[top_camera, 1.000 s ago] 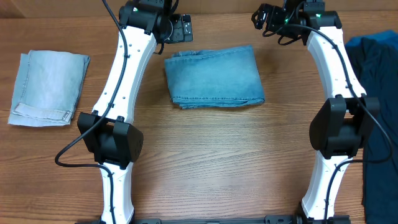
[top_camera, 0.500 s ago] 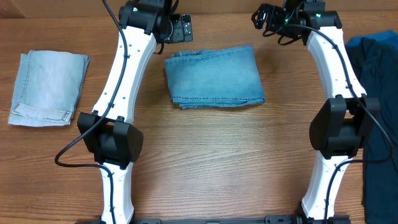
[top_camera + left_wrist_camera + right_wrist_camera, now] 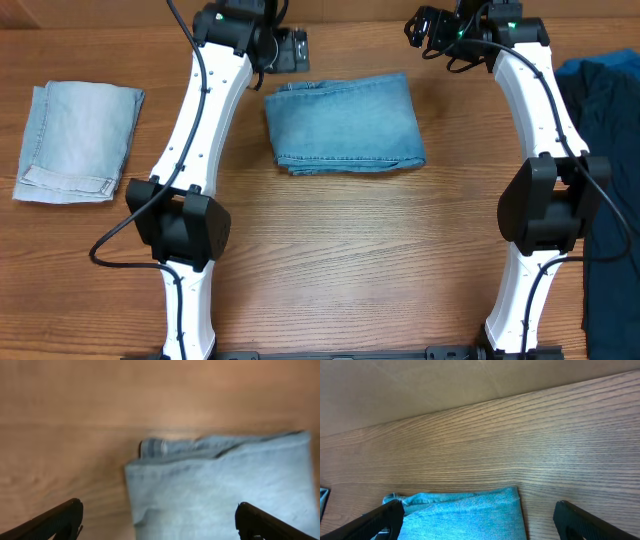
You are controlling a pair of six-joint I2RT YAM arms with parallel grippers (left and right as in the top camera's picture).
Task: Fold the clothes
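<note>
Blue jeans [image 3: 345,125], folded, in the middle of the wooden table [image 3: 350,260]. Paler folded denim [image 3: 78,142] far left, dark navy clothes [image 3: 605,150] at the right edge. Left gripper [image 3: 159,522] and right gripper [image 3: 477,521] near the jeans' far edge, fingers spread wide, holding nothing.

no readable text, labels, brands or numbers anywhere
</note>
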